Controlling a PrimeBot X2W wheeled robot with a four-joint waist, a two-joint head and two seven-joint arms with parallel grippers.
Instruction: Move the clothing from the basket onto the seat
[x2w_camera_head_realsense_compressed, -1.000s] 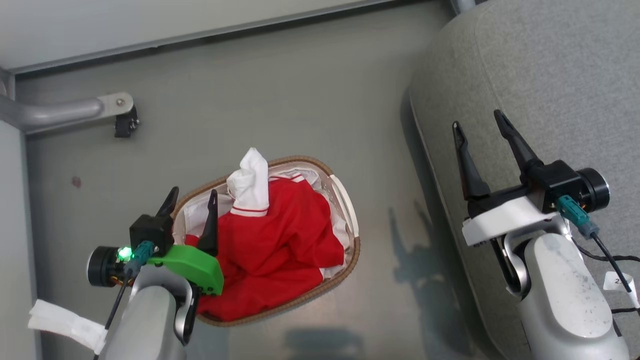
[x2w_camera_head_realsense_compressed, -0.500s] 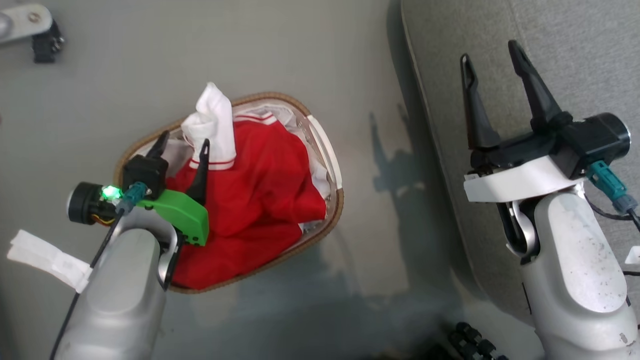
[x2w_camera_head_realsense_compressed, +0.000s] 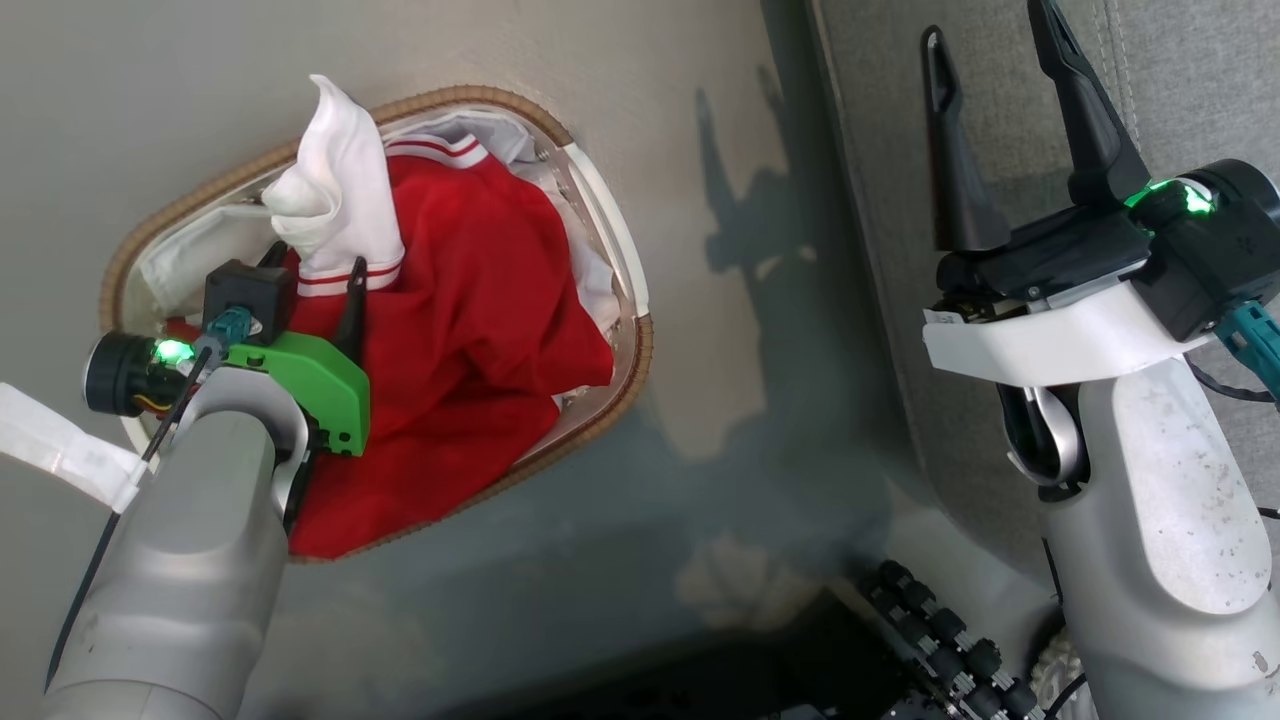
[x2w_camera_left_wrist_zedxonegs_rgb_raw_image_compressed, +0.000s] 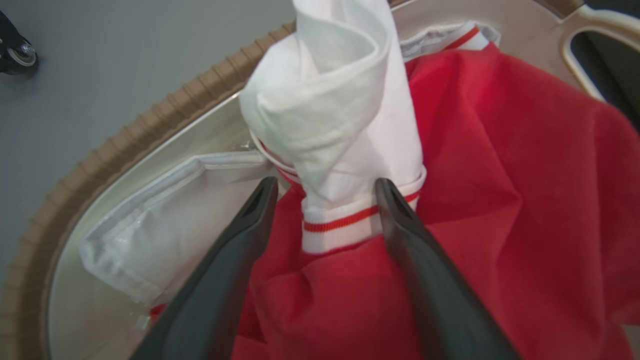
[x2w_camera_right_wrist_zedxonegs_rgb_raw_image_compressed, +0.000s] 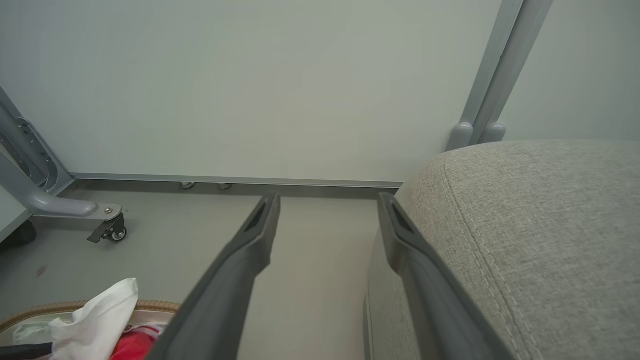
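**A:** Where is the left claw?

**B:** The left gripper (x2w_camera_left_wrist_zedxonegs_rgb_raw_image_compressed: 326, 183) is spread open over the basket (x2w_camera_head_realsense_compressed: 645, 350). Its two dark fingers sit on either side of the striped cuff of a white sleeve (x2w_camera_left_wrist_zedxonegs_rgb_raw_image_compressed: 330, 100), which stands up from the red clothing (x2w_camera_head_realsense_compressed: 470, 290).

**A:** And the clothing?

**B:** Heaped in the basket, on the grey floor (x2w_camera_head_realsense_compressed: 150, 80).

**A:** The right claw?

**B:** The right gripper (x2w_camera_head_realsense_compressed: 985, 25) is spread open and holds nothing. It is above the edge of the grey seat (x2w_camera_head_realsense_compressed: 1180, 80), well apart from the basket.
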